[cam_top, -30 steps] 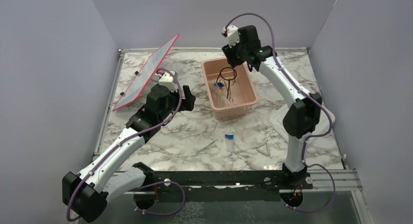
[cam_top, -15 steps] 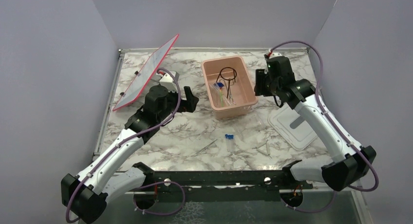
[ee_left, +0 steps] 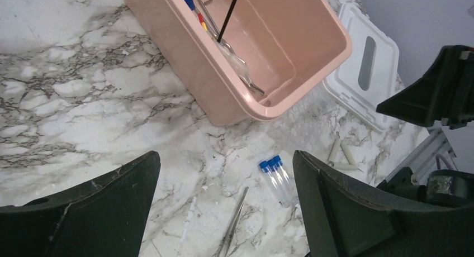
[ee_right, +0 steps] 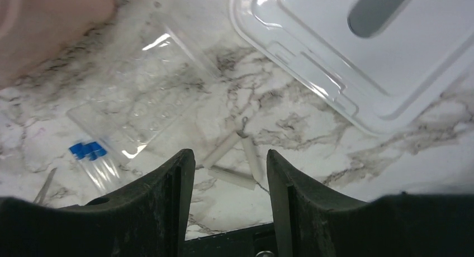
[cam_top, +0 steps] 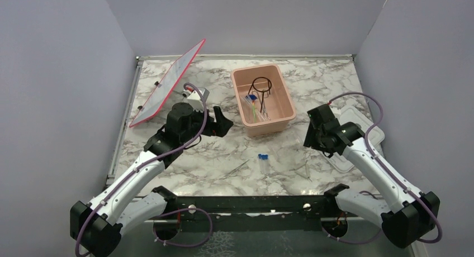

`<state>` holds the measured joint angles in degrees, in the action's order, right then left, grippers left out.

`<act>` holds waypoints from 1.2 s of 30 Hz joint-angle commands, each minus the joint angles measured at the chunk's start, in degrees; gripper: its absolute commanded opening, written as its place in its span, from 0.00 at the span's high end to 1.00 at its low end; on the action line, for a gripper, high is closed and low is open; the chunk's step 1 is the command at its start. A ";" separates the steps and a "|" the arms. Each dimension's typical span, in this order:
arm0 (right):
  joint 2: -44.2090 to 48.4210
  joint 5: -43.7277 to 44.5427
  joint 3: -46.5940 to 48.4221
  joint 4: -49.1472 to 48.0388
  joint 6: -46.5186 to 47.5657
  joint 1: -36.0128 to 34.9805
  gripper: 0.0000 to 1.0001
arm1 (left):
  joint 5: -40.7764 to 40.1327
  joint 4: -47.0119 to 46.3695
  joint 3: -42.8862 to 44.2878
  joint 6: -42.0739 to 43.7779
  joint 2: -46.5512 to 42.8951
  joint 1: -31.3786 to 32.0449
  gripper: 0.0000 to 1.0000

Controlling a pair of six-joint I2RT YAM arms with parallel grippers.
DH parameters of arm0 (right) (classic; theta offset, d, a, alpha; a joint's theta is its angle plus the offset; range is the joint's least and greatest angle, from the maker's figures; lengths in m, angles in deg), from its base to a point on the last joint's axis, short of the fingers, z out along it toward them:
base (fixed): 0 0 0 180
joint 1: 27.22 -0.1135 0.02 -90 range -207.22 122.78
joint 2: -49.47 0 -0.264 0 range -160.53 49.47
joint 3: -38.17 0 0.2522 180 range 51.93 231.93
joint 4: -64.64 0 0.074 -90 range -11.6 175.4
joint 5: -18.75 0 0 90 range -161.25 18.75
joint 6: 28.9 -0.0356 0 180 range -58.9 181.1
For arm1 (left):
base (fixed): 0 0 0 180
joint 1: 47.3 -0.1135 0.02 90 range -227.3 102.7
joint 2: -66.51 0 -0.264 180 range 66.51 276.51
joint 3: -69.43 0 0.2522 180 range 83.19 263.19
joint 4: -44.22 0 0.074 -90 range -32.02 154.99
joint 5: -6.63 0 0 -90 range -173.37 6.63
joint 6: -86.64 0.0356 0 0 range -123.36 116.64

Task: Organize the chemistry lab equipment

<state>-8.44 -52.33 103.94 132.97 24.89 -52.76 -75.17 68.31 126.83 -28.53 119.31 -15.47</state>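
The pink tub (cam_top: 282,98) holds the black wire ring stand (cam_top: 261,85), a green-yellow stick (cam_top: 256,109) and blue-capped items. On the table lie two clear tubes with blue caps (cam_top: 263,161), metal tweezers (cam_top: 238,169) and short white tube pieces (cam_top: 304,170). My left gripper (cam_top: 221,122) is open and empty, left of the tub; its view shows the tubes (ee_left: 278,176) and the tweezers (ee_left: 235,218) below it (ee_left: 223,173). My right gripper (cam_top: 312,135) is open and empty, hovering over the white pieces (ee_right: 235,176) that lie between its jaws (ee_right: 230,156).
The white lid (cam_top: 363,135) lies at the right, partly under my right arm. A red-edged panel (cam_top: 167,81) leans at the back left. A clear plastic sheet (ee_right: 145,106) lies between the tub and the tubes (ee_right: 92,159). The black rail (cam_top: 251,204) runs along the near edge.
My right arm has swung from above the tub's far end down to the near right, over the white pieces. My left gripper has shifted slightly right and nearer.
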 commanded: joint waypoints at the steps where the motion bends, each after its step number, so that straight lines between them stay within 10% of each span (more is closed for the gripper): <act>1: -1.90 6.09 -0.05 4.29 -14.15 -0.15 0.45 | 3.48 -2.03 -0.40 -1.27 0.29 -0.11 0.09; 36: -5.36 -3.18 -19.83 -5.55 -31.89 -0.13 0.65 | 0.51 -1.23 -1.71 -1.20 0.17 -0.11 0.10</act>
<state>-13.97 -54.01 85.71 129.41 -5.51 -52.76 -73.64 68.09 125.80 -29.91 120.73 -15.47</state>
